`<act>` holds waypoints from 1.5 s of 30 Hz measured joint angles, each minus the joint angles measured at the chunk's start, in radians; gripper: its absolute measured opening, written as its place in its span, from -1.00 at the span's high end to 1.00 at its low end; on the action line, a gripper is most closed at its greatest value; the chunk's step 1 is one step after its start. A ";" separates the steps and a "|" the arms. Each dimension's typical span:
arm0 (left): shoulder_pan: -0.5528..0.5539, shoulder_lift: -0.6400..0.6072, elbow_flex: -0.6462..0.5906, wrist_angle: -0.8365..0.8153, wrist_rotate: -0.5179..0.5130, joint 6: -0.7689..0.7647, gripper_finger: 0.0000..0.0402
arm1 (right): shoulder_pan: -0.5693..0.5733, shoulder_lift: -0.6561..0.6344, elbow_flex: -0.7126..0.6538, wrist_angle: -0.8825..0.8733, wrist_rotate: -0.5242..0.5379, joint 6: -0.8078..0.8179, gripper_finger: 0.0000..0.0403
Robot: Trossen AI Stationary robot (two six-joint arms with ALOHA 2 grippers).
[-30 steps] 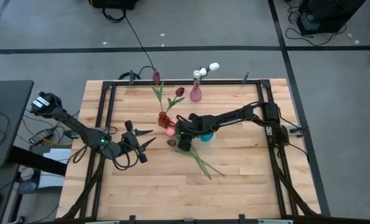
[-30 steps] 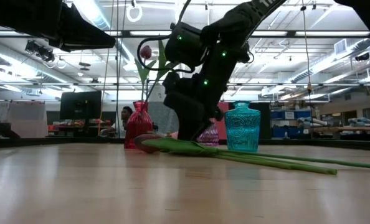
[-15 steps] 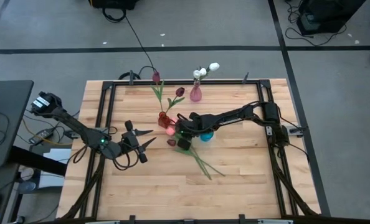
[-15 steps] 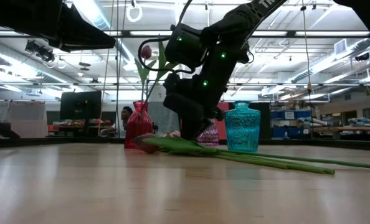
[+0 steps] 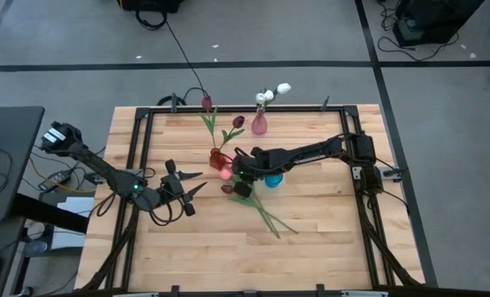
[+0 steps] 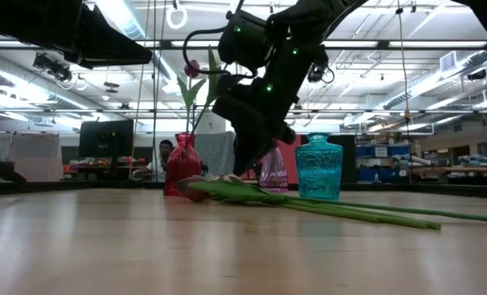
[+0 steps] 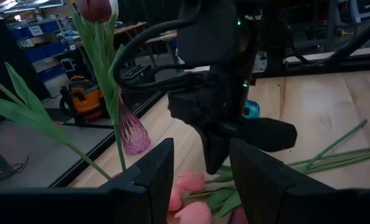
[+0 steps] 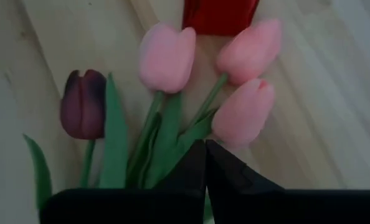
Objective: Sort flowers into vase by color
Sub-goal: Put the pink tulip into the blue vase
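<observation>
Several flowers (image 5: 257, 206) lie in a bunch on the table: three pink heads (image 8: 244, 112), one maroon head (image 8: 82, 102), and long green stems running toward the near right. My right gripper (image 8: 205, 149) stands over the bunch just behind the heads, shut just above the greenery. It shows in the low view (image 6: 242, 170) with its tip just above the bunch. My left gripper (image 5: 186, 186) hovers open to the left, facing the bunch. A red vase (image 5: 219, 157) holds maroon tulips. A pink vase (image 5: 260, 124) holds white ones. My right gripper has its two fingers closed together above the green stems and leaves (image 8: 172, 146) a little below the pink heads. The fingers come from above, slanting down. No stem lies between them. The flowers lie flat on the table (image 6: 227, 190).
A teal vase (image 5: 273, 179) stands close to the right of my right gripper, partly under the arm. The red vase stands just beyond the pink heads. A black frame (image 5: 146, 111) runs along the table's edges. Bare wood (image 5: 228, 256) lies toward the near edge.
My right gripper has shut over the flower stems. Its wrist has risen and tipped, and the fingertips have risen a little too. The flowers still lie on the table.
</observation>
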 joint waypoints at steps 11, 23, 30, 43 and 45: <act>0.000 0.000 0.000 0.003 0.000 -0.001 0.20 | 0.008 0.008 -0.002 -0.031 -0.012 0.070 0.43; 0.000 0.000 0.000 0.002 0.001 -0.001 0.20 | 0.009 0.058 -0.034 0.039 0.002 0.126 0.23; 0.000 0.000 0.000 -0.001 0.001 -0.001 0.20 | 0.007 0.059 -0.035 0.039 -0.003 0.123 0.49; 0.000 0.000 0.000 -0.005 0.001 -0.001 0.20 | 0.025 -0.010 -0.035 0.061 -0.004 0.139 0.94; 0.000 0.000 0.000 -0.005 0.001 -0.001 0.20 | 0.038 -0.047 -0.035 0.061 -0.002 0.133 0.97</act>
